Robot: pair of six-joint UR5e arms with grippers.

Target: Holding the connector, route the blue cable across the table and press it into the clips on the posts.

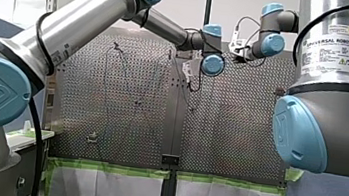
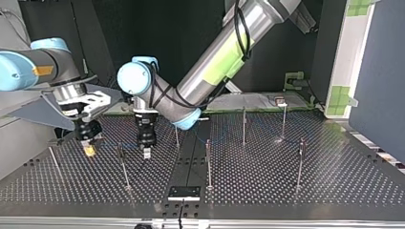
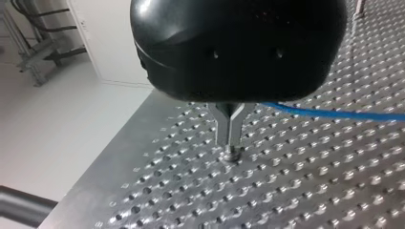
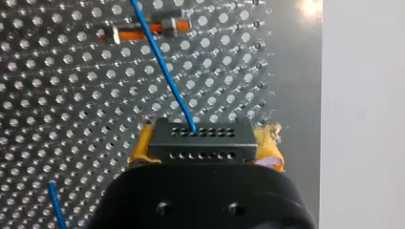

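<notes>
A black connector (image 4: 200,140) with rows of small holes sits between the yellow pads (image 4: 270,143) of my right gripper (image 4: 203,152), which is shut on it. The blue cable (image 4: 162,67) leaves the connector and runs ahead over the perforated table, past an orange-marked post (image 4: 143,31). In the top view my right gripper (image 2: 89,149) hangs low at the left. My left gripper (image 2: 146,151) is just beside it, across a thin post (image 2: 124,164). Its metal fingers (image 3: 224,129) are shut, tips near the table (image 3: 305,191). The cable (image 3: 334,113) passes behind them; whether it is pinched is hidden.
Several thin upright posts (image 2: 208,164) (image 2: 244,126) (image 2: 300,162) stand across the perforated table (image 2: 267,181). A small black plate (image 2: 184,192) lies at the near edge in the top view. A second stretch of blue cable (image 4: 57,205) shows beside my right gripper.
</notes>
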